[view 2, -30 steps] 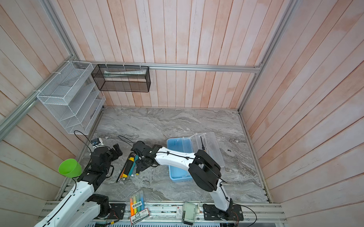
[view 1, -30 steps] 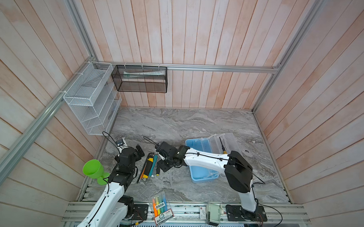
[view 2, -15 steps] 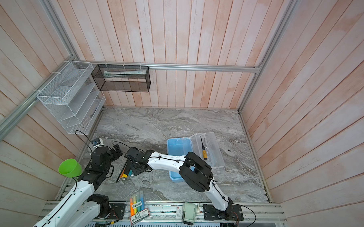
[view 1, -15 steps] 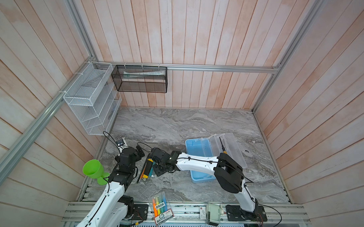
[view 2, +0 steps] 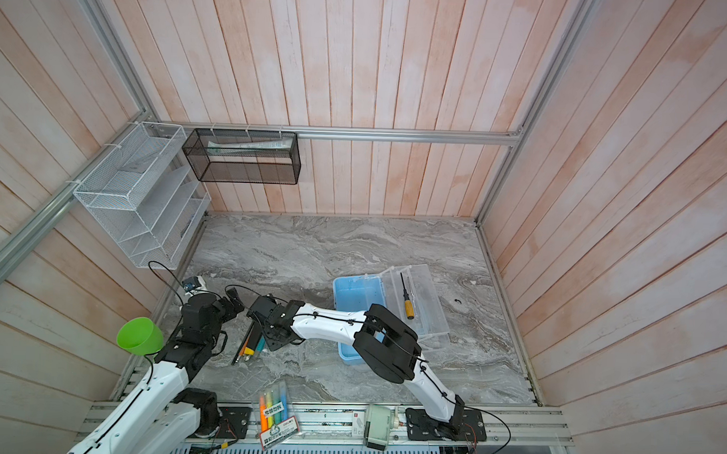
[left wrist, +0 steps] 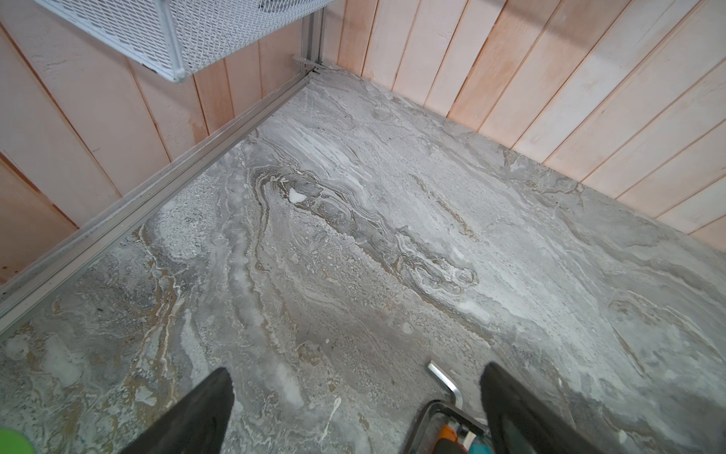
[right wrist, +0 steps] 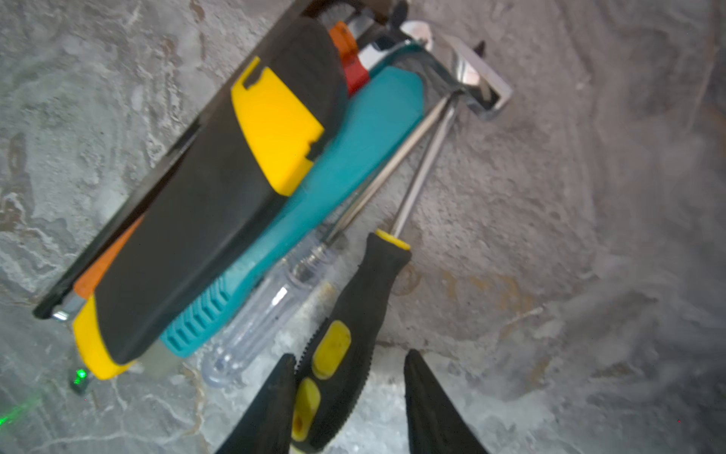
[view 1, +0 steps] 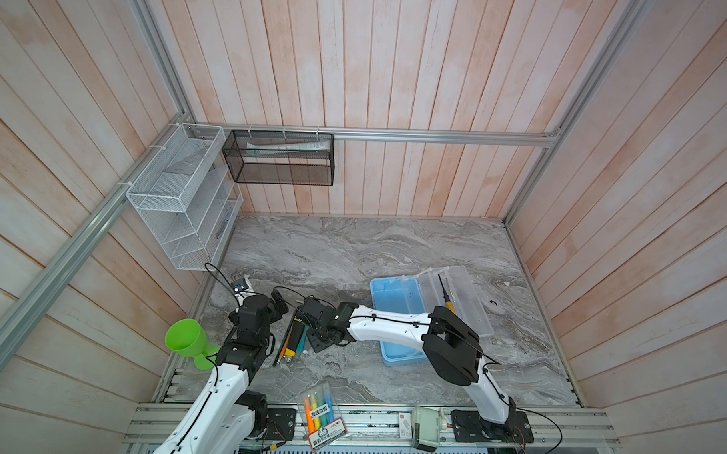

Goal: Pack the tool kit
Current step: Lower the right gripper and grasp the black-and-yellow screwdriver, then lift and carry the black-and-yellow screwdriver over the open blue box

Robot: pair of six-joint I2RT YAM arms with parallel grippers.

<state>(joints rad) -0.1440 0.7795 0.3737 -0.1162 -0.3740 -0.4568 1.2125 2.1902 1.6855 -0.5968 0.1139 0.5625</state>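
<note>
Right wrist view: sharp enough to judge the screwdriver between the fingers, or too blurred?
Right wrist view: the black-and-yellow screwdriver handle reads fairly sharp, the tool pile beside it is smeared; a green light spot glints nearby. Both top views: evenly lit.

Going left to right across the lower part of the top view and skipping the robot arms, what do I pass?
First the green cup → pile of loose tools → light-blue case → orange-handled screwdriver, which lies on the case's clear lid.
</note>
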